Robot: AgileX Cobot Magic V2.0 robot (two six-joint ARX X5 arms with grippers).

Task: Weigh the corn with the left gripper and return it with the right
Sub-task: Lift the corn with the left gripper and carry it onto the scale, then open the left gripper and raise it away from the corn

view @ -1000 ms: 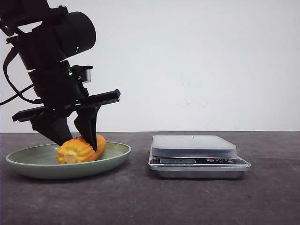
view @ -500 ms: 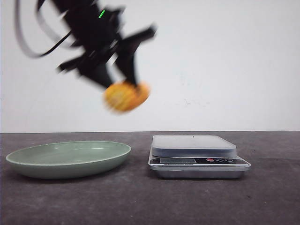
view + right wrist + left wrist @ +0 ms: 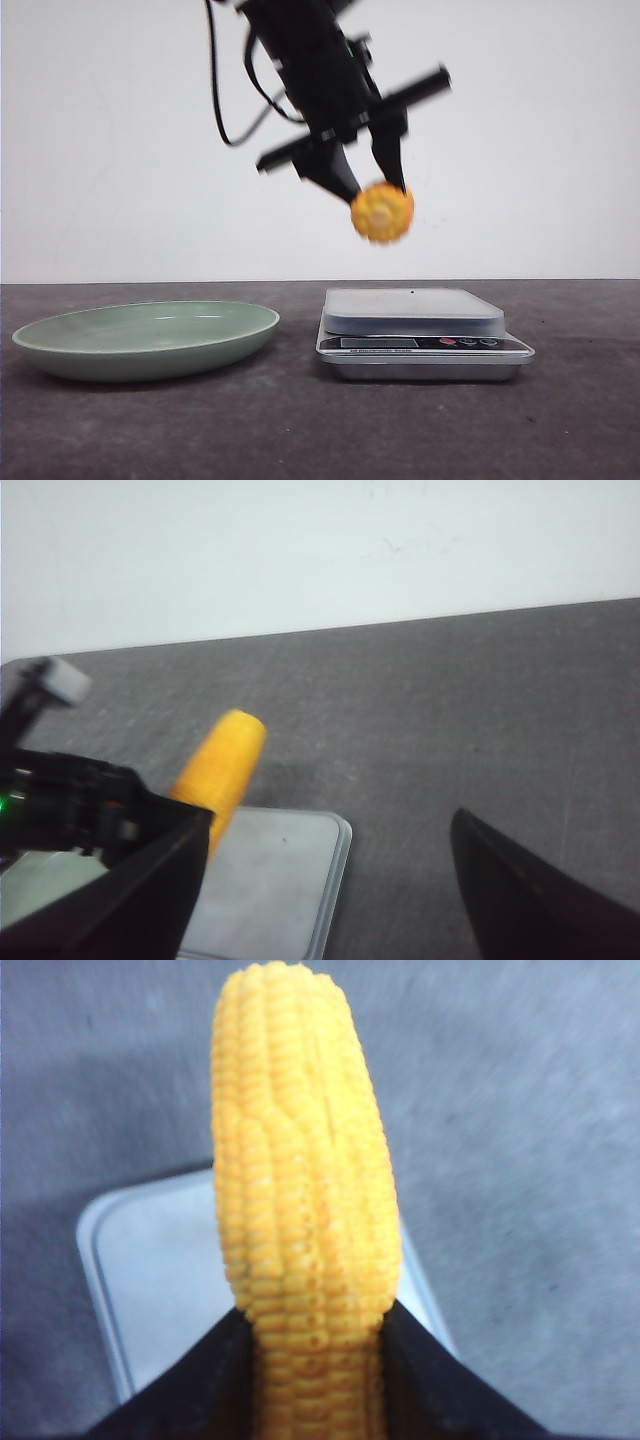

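With the corn [image 3: 382, 212] pinched in the left pincer [image 3: 366, 183] and hanging in the air above the scale [image 3: 420, 332], well clear of its platform, best to bring it down slowly and level. Should be centred over the pale weighing platform [image 3: 170, 1280], which shows under the cob in the left wrist view, slightly off to one side. Worth lowering until the cob rests along its length before spreading the fingers [image 3: 200, 1385], then lifting straight up so nothing nudges it. Likely to roll, being round and stubby, so better laid with its long side across the platform than stood on its cut end. Best kept off the platform's rim and away from the display strip. Also wise to withdraw the left arm fully, so no weight bears on the scale during the reading.

Right pincer [image 3: 330, 880] spread wide and empty, held high to the right of the scale, one dark finger [image 3: 520, 900] over the grey surface [image 3: 480, 710]. Green plate [image 3: 150, 338] lying empty, to the left of the scale.

No legible writing: display and buttons on the scale front too small to read, no brand mark discernible.
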